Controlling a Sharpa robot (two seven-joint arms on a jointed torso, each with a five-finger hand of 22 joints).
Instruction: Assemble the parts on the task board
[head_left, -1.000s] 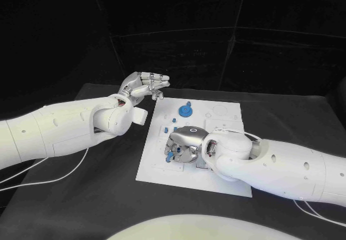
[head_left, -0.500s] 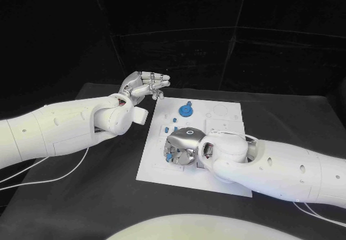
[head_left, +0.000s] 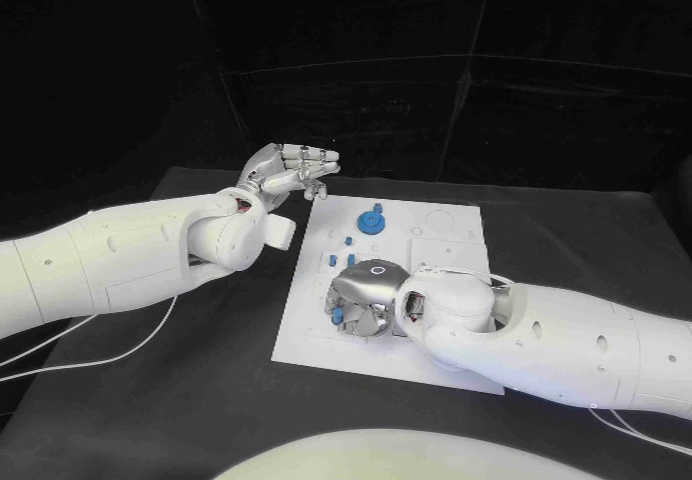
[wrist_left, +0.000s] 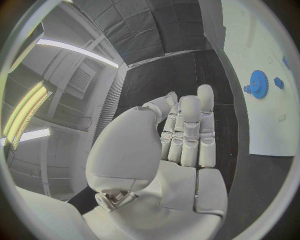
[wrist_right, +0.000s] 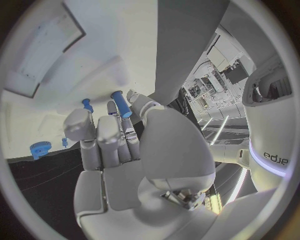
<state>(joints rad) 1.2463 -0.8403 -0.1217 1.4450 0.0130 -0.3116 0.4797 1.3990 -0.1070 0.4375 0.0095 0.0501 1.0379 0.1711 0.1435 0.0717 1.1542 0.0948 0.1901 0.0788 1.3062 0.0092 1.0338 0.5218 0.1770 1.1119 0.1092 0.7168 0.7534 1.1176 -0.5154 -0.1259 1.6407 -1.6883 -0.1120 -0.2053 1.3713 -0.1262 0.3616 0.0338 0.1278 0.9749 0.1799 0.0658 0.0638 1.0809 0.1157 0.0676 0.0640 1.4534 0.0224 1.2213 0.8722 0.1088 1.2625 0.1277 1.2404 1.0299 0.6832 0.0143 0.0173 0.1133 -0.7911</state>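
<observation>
Board (head_left: 433, 225) sits mid-desk. Right hand (head_left: 368, 295) is letting go of a blue peg (wrist_right: 120, 103) standing in it — keep the peg upright. Left hand (head_left: 289, 168) hovers beyond the board's corner, fingers curled on nothing.

A black, cloth-covered tabletop (head_left: 188, 380) spreads under the whole scene, its far edge meeting a dark backdrop. In the middle of it lies the flat white rectangular task board (head_left: 440, 225), set at a slight angle with its long sides running from near to far. A bare strip of the dark surface shows along the board's left edge and a wider dark area on its right. Thin white cables (head_left: 72, 350) trail across the tabletop on the near left, and another thin white cable (head_left: 627, 432) lies at the near right corner.
</observation>
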